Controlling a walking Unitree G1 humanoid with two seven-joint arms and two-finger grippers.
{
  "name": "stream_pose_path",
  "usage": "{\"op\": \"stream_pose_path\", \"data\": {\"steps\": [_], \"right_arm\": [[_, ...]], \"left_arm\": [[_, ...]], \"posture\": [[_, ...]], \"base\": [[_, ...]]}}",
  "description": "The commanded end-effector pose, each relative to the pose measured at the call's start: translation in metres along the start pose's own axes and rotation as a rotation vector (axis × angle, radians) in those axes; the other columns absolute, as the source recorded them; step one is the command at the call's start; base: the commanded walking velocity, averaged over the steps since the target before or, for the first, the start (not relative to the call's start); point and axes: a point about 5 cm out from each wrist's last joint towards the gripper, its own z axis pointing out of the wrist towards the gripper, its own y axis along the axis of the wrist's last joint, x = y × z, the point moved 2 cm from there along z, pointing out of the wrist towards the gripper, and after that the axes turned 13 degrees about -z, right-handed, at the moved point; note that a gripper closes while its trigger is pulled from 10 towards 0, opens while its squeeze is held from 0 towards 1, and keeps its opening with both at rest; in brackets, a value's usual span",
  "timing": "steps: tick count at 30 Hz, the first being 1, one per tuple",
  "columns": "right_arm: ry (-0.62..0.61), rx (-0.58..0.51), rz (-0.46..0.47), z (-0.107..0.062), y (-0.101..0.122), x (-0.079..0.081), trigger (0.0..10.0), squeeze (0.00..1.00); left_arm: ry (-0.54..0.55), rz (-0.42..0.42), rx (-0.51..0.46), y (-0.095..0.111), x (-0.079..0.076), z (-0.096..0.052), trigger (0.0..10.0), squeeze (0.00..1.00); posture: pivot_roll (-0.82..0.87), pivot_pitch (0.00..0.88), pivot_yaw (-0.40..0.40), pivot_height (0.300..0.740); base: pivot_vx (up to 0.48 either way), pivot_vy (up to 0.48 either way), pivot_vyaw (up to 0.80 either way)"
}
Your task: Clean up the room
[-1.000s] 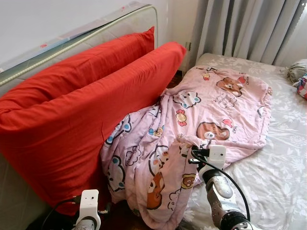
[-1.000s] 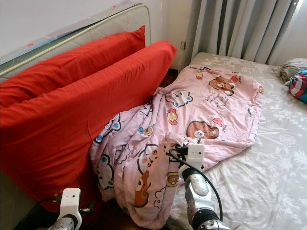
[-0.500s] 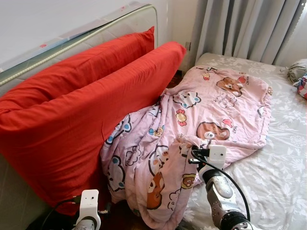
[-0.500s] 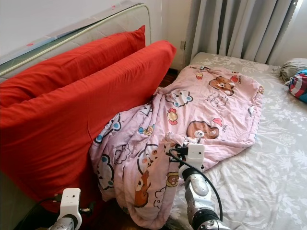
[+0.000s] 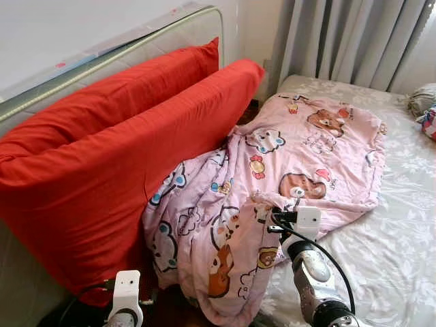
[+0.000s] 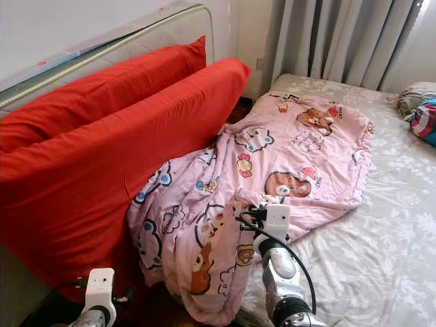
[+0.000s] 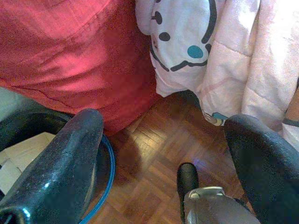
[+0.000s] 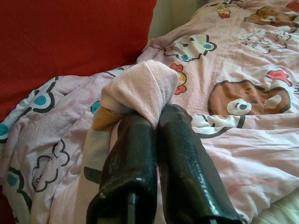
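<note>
A pink cartoon-print quilt (image 5: pixel 286 157) lies rumpled across the bed and spills over the bed's side toward the floor. My right gripper (image 8: pixel 156 123) is shut on a pinched fold of the quilt (image 8: pixel 140 91) near its hanging edge; its arm (image 5: pixel 306 262) rises at the lower middle. My left gripper (image 7: pixel 163 144) hangs open low over the wood floor (image 7: pixel 159 158), beside the red cushion and the quilt's drooping edge (image 7: pixel 224 51). Its wrist (image 5: pixel 127 289) shows at the bottom left.
Two big red cushions (image 5: pixel 116 157) lean against a mattress (image 5: pixel 116 51) propped on the left wall. Grey curtains (image 5: pixel 347 41) hang behind the bed. Bundled clothes (image 6: pixel 421 112) sit at the far right on the white floral sheet (image 5: pixel 402 238). A dark bin with a blue rim (image 7: pixel 105 154) stands on the floor.
</note>
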Motion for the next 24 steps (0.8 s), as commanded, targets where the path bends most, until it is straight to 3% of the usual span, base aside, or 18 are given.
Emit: {"op": "stream_pose_path", "data": {"steps": [1,8,24], "right_arm": [[0.007,-0.016,-0.013,0.0011,0.0032,0.0028,10.0,0.0],[0.006,-0.014,-0.013,0.001,0.0027,0.003,10.0,0.0],[0.007,-0.011,-0.014,0.0007,0.0021,0.0032,10.0,0.0]], "left_arm": [[0.017,-0.01,0.038,-0.0087,0.0049,-0.0022,10.0,0.0],[0.016,-0.01,0.041,-0.0093,0.005,-0.0024,10.0,0.0],[0.018,-0.014,0.046,-0.0106,0.0057,-0.0028,10.0,0.0]], "posture": [[0.02,0.036,0.022,0.74],[0.02,0.037,0.022,0.74],[0.02,0.037,0.021,0.74]], "base": [[0.0,0.0,0.0],[0.0,0.0,0.0],[-0.254,0.0,0.0]]}}
